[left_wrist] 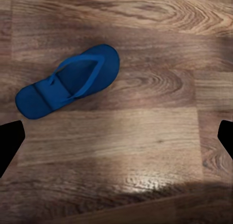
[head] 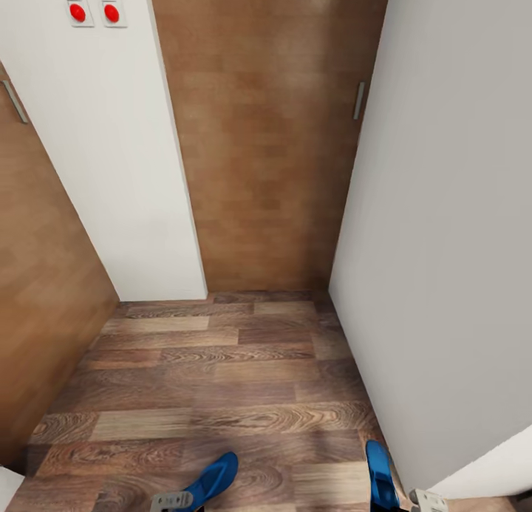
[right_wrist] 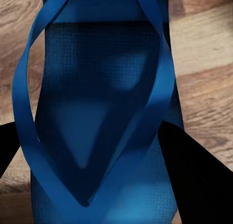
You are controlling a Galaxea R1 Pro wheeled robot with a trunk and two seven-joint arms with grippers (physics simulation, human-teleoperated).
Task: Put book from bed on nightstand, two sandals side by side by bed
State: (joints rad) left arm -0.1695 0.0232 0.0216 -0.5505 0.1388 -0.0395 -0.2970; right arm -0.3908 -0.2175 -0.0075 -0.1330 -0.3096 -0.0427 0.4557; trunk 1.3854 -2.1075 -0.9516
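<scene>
Head view: a brown door (head: 266, 135) stands ahead, and well before it two blue sandals (head: 210, 480) (head: 381, 475) show above the wood floor (head: 222, 364).

Left wrist view: one sandal (left_wrist: 68, 82) lies flat on the floor; the left gripper (left_wrist: 116, 136) is spread open.

Right wrist view: the right gripper (right_wrist: 104, 156) is clamped on the other sandal (right_wrist: 102, 112).

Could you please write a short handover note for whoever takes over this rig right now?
Right gripper: closed on a blue sandal, its dark fingers on either side of the sole.
Left gripper: open and empty, fingers spread, above the other sandal, which lies flat on the wood floor.
Position: the robot faces a corner with a brown door, white walls and two red-button wall plates.
Done: one sandal picked up.
Left: pick up the floor sandal, find the bed, set both sandals side by side next to it, then move the book to a nightstand.
</scene>
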